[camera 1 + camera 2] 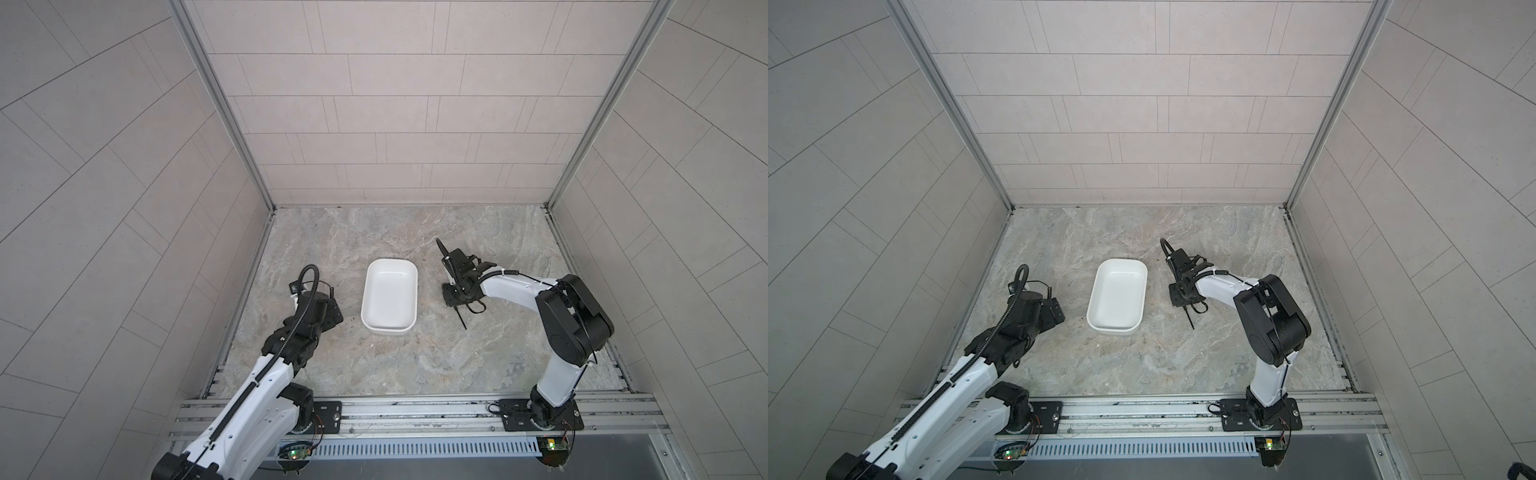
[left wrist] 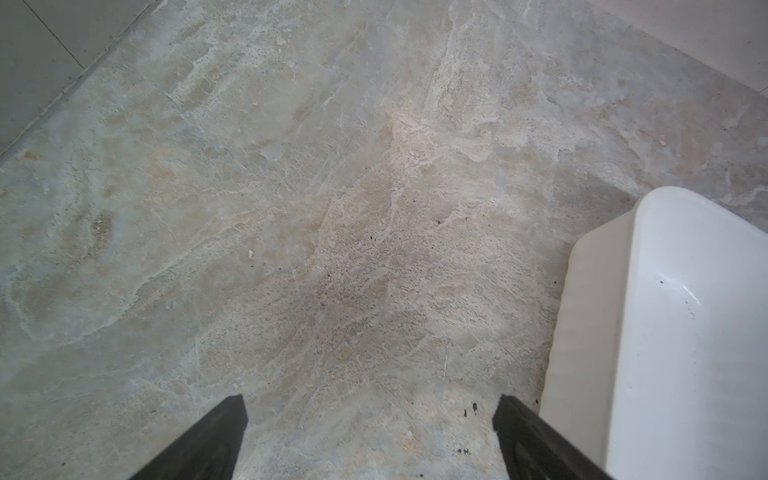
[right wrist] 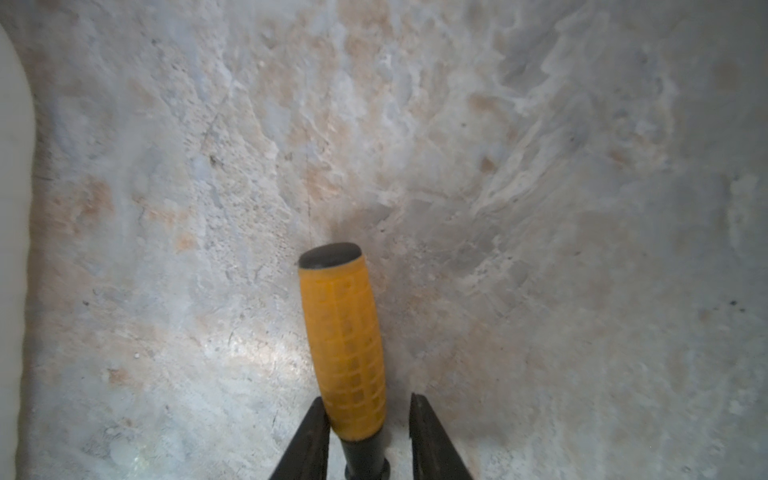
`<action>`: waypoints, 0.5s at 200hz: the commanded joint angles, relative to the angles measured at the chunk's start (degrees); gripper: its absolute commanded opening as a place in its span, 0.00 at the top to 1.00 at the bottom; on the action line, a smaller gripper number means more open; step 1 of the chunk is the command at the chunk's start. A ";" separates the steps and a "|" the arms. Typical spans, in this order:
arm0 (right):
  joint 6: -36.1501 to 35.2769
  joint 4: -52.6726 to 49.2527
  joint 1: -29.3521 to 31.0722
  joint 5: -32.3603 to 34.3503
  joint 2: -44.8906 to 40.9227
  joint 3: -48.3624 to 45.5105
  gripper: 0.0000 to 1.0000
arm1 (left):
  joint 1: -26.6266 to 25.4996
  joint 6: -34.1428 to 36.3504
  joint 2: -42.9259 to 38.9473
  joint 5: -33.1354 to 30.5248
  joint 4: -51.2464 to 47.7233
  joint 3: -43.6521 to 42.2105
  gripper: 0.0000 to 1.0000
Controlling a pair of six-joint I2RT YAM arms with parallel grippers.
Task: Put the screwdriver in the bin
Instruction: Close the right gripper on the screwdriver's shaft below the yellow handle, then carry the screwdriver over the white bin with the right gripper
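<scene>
The screwdriver [image 3: 345,340] has a yellow-orange handle with a black end cap and a black collar. It lies between the fingers of my right gripper [image 3: 368,399]. One finger presses the handle and the other stands very close beside it. In both top views only its thin black shaft [image 1: 461,318] [image 1: 1190,318] shows, sticking out below the right gripper [image 1: 453,293] [image 1: 1179,293] and slanting down to the floor. The white bin [image 1: 386,328] [image 1: 1113,328] stands empty just left of that gripper. My left gripper [image 2: 370,399] [image 1: 330,316] is open and empty beside the bin's wall [image 2: 582,311].
The marble-patterned floor [image 1: 374,365] is walled in by tiled panels on three sides. A metal rail [image 1: 415,411] carrying both arm bases runs along the front. A sliver of the bin's side [image 3: 12,166] shows in the right wrist view. Small dark specks [image 2: 469,409] dot the floor by the left gripper.
</scene>
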 commanded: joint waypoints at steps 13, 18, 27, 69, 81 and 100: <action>0.68 -0.74 0.04 2.40 1.03 -0.80 0.80 | 0.18 -0.28 0.07 -0.15 0.13 0.21 0.00; 0.81 -0.74 0.04 2.41 1.00 -0.75 0.82 | 0.18 -0.27 0.07 -0.17 0.11 0.21 0.00; 1.20 -0.78 0.05 2.47 0.94 -0.92 0.86 | 0.18 -0.27 0.07 -0.16 0.13 0.21 0.00; 4.87 -2.87 0.82 3.47 -5.11 -1.83 1.00 | 0.17 -0.27 0.07 -0.17 0.19 0.13 0.00; 6.47 -3.92 1.79 3.40 -8.35 -1.52 1.00 | 0.18 -0.27 0.07 -0.08 0.32 0.12 0.00; 9.20 -4.41 5.24 3.03 -13.17 0.03 1.00 | 0.18 -0.29 0.07 -0.08 0.46 0.12 0.00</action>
